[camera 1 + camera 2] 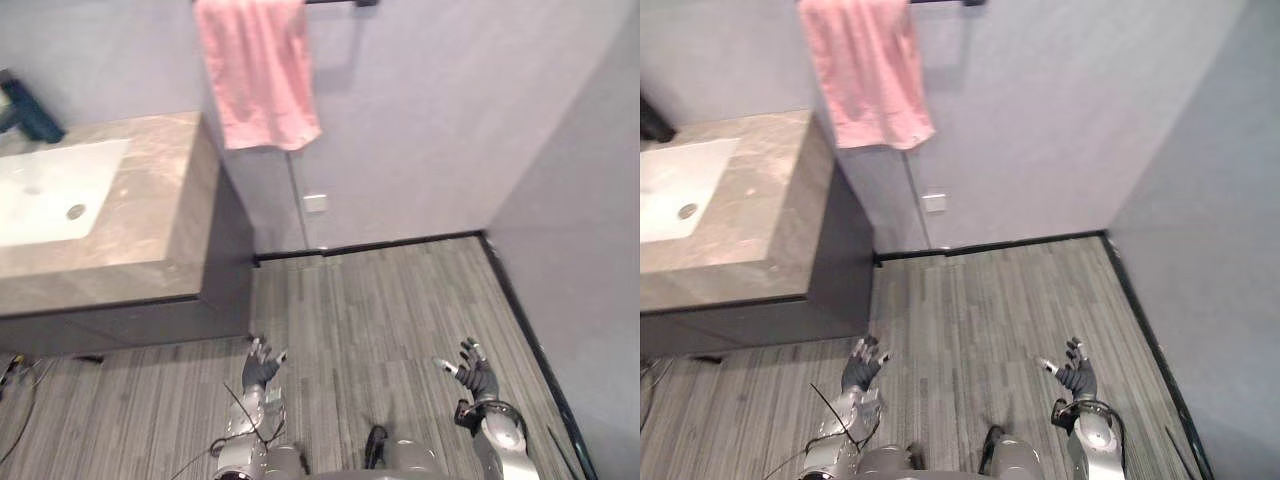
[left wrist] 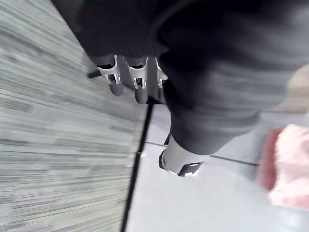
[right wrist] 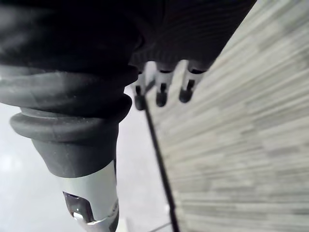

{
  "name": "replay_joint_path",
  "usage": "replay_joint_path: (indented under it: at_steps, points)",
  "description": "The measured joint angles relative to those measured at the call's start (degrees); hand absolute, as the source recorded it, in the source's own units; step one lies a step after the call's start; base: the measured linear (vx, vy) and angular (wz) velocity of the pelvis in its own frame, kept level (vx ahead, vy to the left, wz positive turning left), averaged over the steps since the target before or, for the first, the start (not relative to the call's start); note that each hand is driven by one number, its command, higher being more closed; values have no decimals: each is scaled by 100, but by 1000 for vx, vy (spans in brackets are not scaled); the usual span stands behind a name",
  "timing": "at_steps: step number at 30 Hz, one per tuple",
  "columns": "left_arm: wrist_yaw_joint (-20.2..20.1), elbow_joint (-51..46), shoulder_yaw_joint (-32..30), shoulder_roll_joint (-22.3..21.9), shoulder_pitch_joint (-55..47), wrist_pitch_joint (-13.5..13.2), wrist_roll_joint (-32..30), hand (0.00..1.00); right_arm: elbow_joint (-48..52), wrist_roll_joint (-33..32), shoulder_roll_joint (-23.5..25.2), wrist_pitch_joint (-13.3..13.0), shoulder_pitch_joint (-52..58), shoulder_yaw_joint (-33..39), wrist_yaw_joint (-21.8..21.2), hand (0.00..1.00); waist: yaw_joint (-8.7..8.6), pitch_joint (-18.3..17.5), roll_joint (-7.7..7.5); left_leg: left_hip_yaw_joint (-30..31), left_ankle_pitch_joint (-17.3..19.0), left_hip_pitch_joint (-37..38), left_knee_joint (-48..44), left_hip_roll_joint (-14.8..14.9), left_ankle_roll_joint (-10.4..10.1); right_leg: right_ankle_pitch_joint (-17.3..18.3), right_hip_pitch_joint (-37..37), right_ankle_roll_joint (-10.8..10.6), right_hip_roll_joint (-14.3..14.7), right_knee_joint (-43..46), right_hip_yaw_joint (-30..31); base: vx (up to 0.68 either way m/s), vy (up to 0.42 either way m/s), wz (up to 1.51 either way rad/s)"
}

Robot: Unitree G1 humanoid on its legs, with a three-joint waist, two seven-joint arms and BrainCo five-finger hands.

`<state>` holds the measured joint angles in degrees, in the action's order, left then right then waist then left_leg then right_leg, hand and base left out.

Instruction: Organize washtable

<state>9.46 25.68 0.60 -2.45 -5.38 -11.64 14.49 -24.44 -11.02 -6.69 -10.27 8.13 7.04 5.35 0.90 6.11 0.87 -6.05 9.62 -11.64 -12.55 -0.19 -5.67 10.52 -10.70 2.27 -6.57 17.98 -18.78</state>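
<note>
Washtable, a beige stone tabletop point(image 1: 150, 200) with a white sink point(image 1: 50, 190), sits at the upper left of the frame. Your left hand point(image 1: 262, 370) and right hand point(image 1: 477, 375) hang open and empty over the grey plank floor point(image 1: 380, 300), well apart from it. Turn and step closer before reaching.

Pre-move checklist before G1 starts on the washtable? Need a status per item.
1. Left hand empty, fingers relaxed: ok.
2. Right hand empty, fingers relaxed: ok.
3. Hands near the beige stone washtable top: not ok. Both hang low over the grey plank floor, well apart from it.
4. Pink towel draped over the dark wall bar: ok.
5. Whole washtable in view: not ok. The white sink basin and dark faucet run off the left edge of the eye views.
6. Items left to tidy on the washtable: cannot tell.
</note>
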Motion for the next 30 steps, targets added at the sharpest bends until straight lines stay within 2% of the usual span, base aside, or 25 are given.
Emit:
replay_joint_path:
  at_steps: [1, 2, 3, 5, 6, 8, 10, 11, 12, 14, 15, 16, 17, 18, 19, 20, 21, 22, 24, 26, 27, 29, 30]
  points:
    - [90, -280, 14, -42, -43, -6, -3, 0, 102, -13, 8, -15, -38, 12, 54, 0, 74, -8, 16, 147, -186, -17, 63, -57, 73, -20, 24, -30, 34, -56, 13, 104, 57, 7]
    - [322, -845, 11, -74, -135, -12, -57, 0, 329, -19, 52, -52, -125, -65, 156, 0, 185, -35, 60, 127, -414, 22, 135, -13, 246, -54, 80, -132, 133, -169, 56, 141, 79, -19]
    - [445, -1350, 40, -90, -141, -16, -60, 0, 622, -20, 123, -74, -221, -178, 228, 0, 233, -43, 62, 87, -425, 24, 159, -22, 448, -81, 98, -221, 173, -267, 189, 164, 83, -23]
    - [602, -2107, 229, -67, -142, -37, -216, 0, 1124, -146, 249, -155, -263, -379, 239, 0, 322, -45, 44, -98, -365, 143, 173, -69, 708, -1, 44, -414, 106, -93, 352, 273, 127, -27]
    - [711, -2588, 440, -82, -117, -60, -438, 0, 1465, -309, 368, -267, -223, -544, 219, 0, 300, -45, -7, -166, -274, 392, 214, -213, 844, 239, -36, -584, -78, 508, 648, 353, 154, -19]
    - [818, -2887, 613, -94, -63, -73, -655, 0, 1651, -468, 458, -306, -197, -707, 221, 0, 291, -48, -41, -179, -228, 620, 289, -318, 912, 362, -269, -758, -242, 1332, 946, 275, 97, 1]
    - [1126, -3465, 786, -96, -26, -93, -1353, 0, 1792, -697, 627, -366, -203, -987, 181, 0, 152, -50, -91, -164, -59, 1097, 379, -388, 1052, 440, -748, -632, -413, 2874, 1209, 315, 36, 6]
    - [1224, -3667, 780, -96, -24, -111, -1596, 0, 1834, -698, 678, -393, -195, -1058, 163, 0, 125, -63, -100, -165, 1, 1228, 385, -367, 1059, 487, -848, -569, -414, 3065, 1263, 389, -22, -1]
    - [1391, -4006, 764, -84, -13, -148, -1932, 0, 1891, -732, 703, -458, -207, -1115, 61, 0, 100, -86, -103, -172, 125, 1366, 394, -261, 982, 507, -924, -550, -310, 2778, 1286, 314, -44, -9]
    - [1544, -4209, 735, -68, 9, -222, -2213, 0, 1929, -861, 709, -495, -222, -1121, -8, 0, 115, -94, -115, -177, 211, 1444, 397, -140, 914, 508, -951, -559, -105, 2188, 1392, 335, -129, -18]
    - [1663, -4319, 716, -67, 117, -246, -2440, 0, 1982, -932, 727, -501, -232, -1092, -35, 0, 136, -90, -106, -177, 300, 1525, 397, 81, 830, 441, -1036, -578, 261, 1408, 1626, 295, -184, -23]
    - [1703, -4335, 713, -67, 191, -247, -2495, 0, 2025, -933, 739, -501, -229, -1068, -32, 0, 139, -86, -100, -177, 331, 1555, 397, 172, 781, 366, -1099, -611, 411, 1117, 1741, 287, -213, -20]
    - [1713, -4335, 682, -46, 353, -255, -2603, 0, 2130, -932, 754, -502, -222, -1020, -29, 0, 109, -105, -133, -174, 362, 1607, 397, 303, 727, -154, -1148, -639, 662, 213, 2078, 236, -173, -4]
    - [1723, -4335, 657, -42, 428, -254, -2659, 0, 2190, -923, 745, -508, -219, -989, -24, 0, 61, -115, -166, -161, 399, 1644, 384, 321, 664, -654, -1094, -624, 696, -172, 2182, 343, -216, 11]
    - [1754, -4326, 647, -30, 514, -240, -2698, 0, 2313, -922, 694, -510, -220, -959, -15, 0, -33, -113, -56, -13, 532, 1787, 350, 429, 472, -1363, -865, -317, 831, -441, 2125, 375, -197, 0]
    - [1787, -4342, 605, -57, 582, -225, -2818, 0, 2382, -923, 624, -514, -221, -889, -14, 0, -6, -123, 24, 36, 483, 1829, 318, 557, 401, -1361, -803, -218, 909, -441, 2124, 430, -246, -7]
    - [1809, -4342, 606, -71, 714, -226, -2947, 0, 2445, -921, 551, -513, -186, -831, -13, 0, -16, -125, 36, 122, 330, 1865, 254, 617, 190, -1241, -742, -56, 949, -315, 2105, 370, -242, -15]
    - [1831, -4344, 602, -71, 785, -226, -3074, 0, 2538, -921, 535, -511, -112, -820, -14, 0, -17, -124, 33, 149, 201, 1948, 241, 630, 135, -1123, -677, 8, 953, -171, 2089, 279, -212, 9]
    - [1908, -4447, 598, -95, 823, -233, -3306, 0, 2784, -916, 548, -517, 85, -852, -50, 0, -45, -129, 41, 141, 61, 2052, -59, 655, 190, -768, -476, 31, 931, 73, 1992, 207, -153, 31]
    - [2163, -4624, 504, -108, 783, -245, -3506, 0, 2818, -914, 563, -523, 145, -918, -63, 0, -15, -132, 34, 157, 21, 1685, -1103, 774, 253, -514, -197, 97, 884, 90, 1784, 180, -176, 53]
    - [2214, -4651, 419, -113, 754, -245, -3541, 0, 2818, -914, 551, -522, 145, -917, -64, 0, -15, -132, 37, 150, -74, 1467, -1519, 817, 333, -464, -100, 116, 847, 52, 1690, 81, -115, 54]
    - [2368, -4704, 222, -130, 622, -243, -3552, 0, 2818, -912, 553, -520, 146, -922, -64, 0, -8, -142, 42, 114, -87, 1171, -2021, 893, 359, -402, 78, 143, 729, -102, 1489, 61, -103, 67]
    - [2494, -4813, 96, -141, 492, -238, -3555, 0, 2817, -913, 515, -520, 152, -865, -56, 0, -7, -158, 28, 116, -49, 1024, -1937, 934, 356, -341, 117, 176, 652, -132, 1335, 65, -114, 77]
